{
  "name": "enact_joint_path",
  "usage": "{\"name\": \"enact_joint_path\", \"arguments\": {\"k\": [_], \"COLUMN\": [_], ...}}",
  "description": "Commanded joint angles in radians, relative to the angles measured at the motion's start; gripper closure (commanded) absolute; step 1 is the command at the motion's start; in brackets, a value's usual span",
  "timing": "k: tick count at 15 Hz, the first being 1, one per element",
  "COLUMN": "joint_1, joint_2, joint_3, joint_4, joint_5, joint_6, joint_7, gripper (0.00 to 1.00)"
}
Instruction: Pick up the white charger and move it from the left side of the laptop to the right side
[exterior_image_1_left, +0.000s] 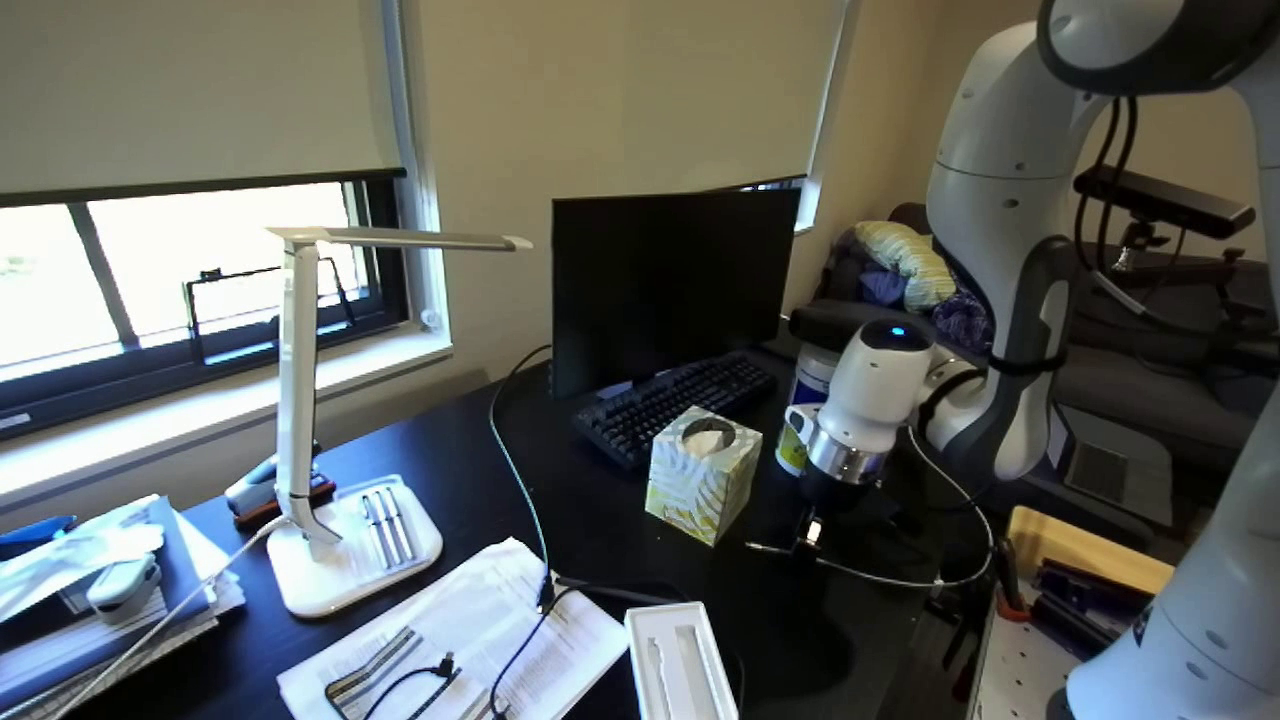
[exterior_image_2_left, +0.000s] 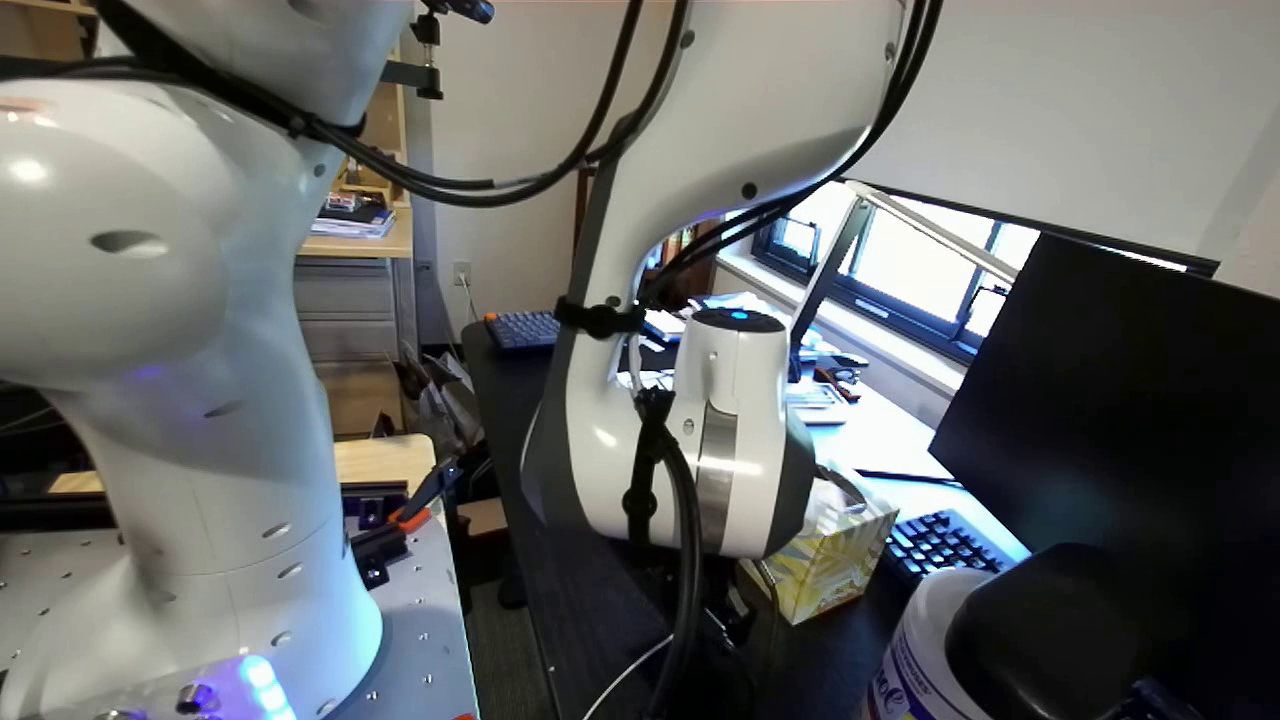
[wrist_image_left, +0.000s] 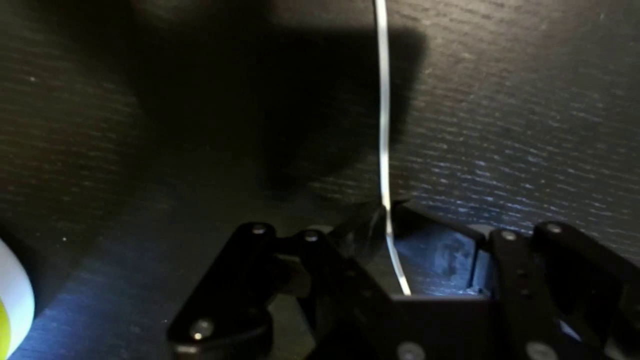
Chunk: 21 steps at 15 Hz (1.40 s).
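In the wrist view, the claw (wrist_image_left: 392, 207) was closing on the charger's white cable (wrist_image_left: 384, 110), lying lengthwise toward twelve o'clock; no plug block showed. In an exterior view, cable (exterior_image_1_left: 885, 577) ran toward three; in an exterior view, cable (exterior_image_2_left: 628, 671) slanted toward eight.

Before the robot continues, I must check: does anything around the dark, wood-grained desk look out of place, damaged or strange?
One oddity: in the wrist view, the thin white cable bends between the fingertips of the black two-fingered gripper, yet no white charger block shows there. I see nothing spilled or damaged.
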Motion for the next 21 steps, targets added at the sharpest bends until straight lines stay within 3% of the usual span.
{"name": "enact_joint_path", "arguments": {"k": [1,7,8,9,10,11,12,21], "joint_1": [0.017,0.040,-0.094,-0.101,-0.122,-0.144,-0.072,-0.074], "joint_2": [-0.016,-0.094,-0.151,-0.167,-0.172,-0.174,-0.127,-0.086], "joint_3": [-0.035,-0.088,0.039,0.048,0.074,0.099,0.020,0.026], "joint_4": [-0.031,-0.081,-0.129,-0.144,-0.158,-0.174,-0.122,-0.117], "joint_5": [-0.009,-0.024,0.113,0.144,0.202,0.254,0.126,0.076], "joint_6": [0.024,0.067,0.012,0.013,0.022,0.032,0.062,0.065], "joint_7": [-0.013,-0.032,-0.198,-0.235,-0.298,-0.359,-0.230,-0.234], "gripper": [1.00,0.97,0.97,0.97,0.68,0.66,0.61,0.02]}}
